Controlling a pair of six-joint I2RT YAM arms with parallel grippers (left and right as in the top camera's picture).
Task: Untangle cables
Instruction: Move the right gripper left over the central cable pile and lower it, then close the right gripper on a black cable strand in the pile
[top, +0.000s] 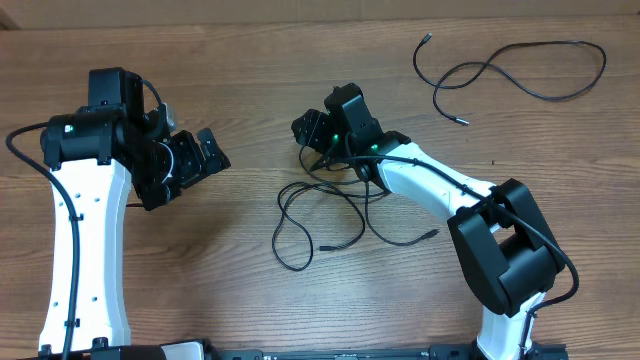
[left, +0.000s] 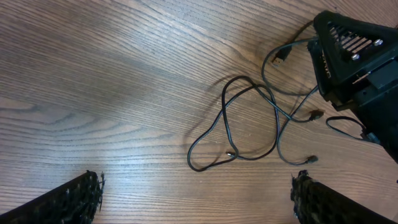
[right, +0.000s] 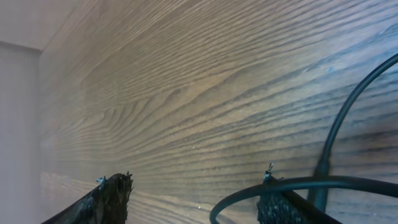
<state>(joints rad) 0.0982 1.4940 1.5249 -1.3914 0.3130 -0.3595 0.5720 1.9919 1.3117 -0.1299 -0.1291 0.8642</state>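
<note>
- Overhead first: the tangled cables (top: 345, 195) lie mid-table on the wooden table (top: 250, 60), with thin black loops crossing one another and plug ends poking out on the near side.
- A separate cable (top: 486, 66) lies by itself towards the far right, well apart from the tangle.
- The left gripper (top: 195, 170) sits to the left of the tangle, clear of it, jaws spread wide and nothing between them.
- The right gripper (top: 310, 135) is at the far edge of the tangle, over its uppermost loops. From this view I cannot tell whether it touches a strand.
- Left wrist view: both fingers (left: 81, 196) show at the bottom corners, far apart and empty. The tangle is ahead on bare wood, with the black body of the right gripper at upper right, just beside it.
- Right wrist view: the fingertips (right: 115, 193) stand apart, not clamped on anything. One cable strand (right: 339, 127) curves down beside the right-hand fingertip, and a loop arcs into the gap. The picture is too blurred to tell whether they touch.
</note>
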